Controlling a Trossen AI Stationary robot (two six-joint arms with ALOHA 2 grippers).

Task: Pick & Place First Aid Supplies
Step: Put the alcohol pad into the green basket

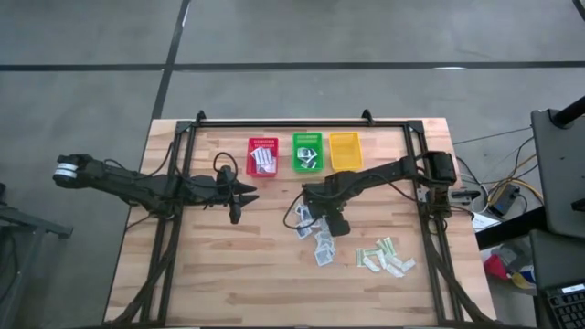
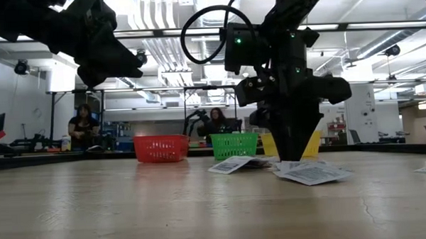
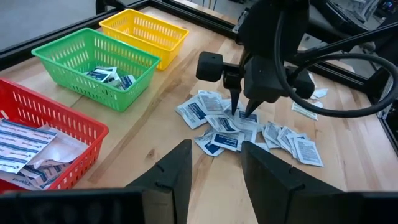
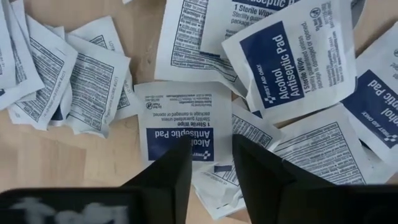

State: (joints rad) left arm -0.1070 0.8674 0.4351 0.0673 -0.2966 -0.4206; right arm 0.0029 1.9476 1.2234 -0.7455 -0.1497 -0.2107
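Right gripper, high view: lowered over a loose pile of square white-blue packets near the middle of the pale wooden bench. Left gripper hangs above bare planks to the left, well apart from the pile. Along the far edge stand a red basket, a green basket and a yellow basket; pale green-beige strips lie right of the pile. Grey floor with dark seams surrounds the bench.

Low view: the right gripper points straight down, tips at the packets on the bench top. Beyond is a workshop with ceiling strip lights, and two seated people behind the baskets.

Left wrist view: the left gripper's fingers stand partly open, holding nothing. The red basket holds oblong white packets with blue stripes; the green basket holds a few square packets.

Right wrist view: the right gripper's fingers stand narrowly apart just above one square packet, not closed on it. Its label reads "Alcohol Antiseptic Pad"; a neighbouring packet reads "1 Sterile Wipe", "First Aid Only".
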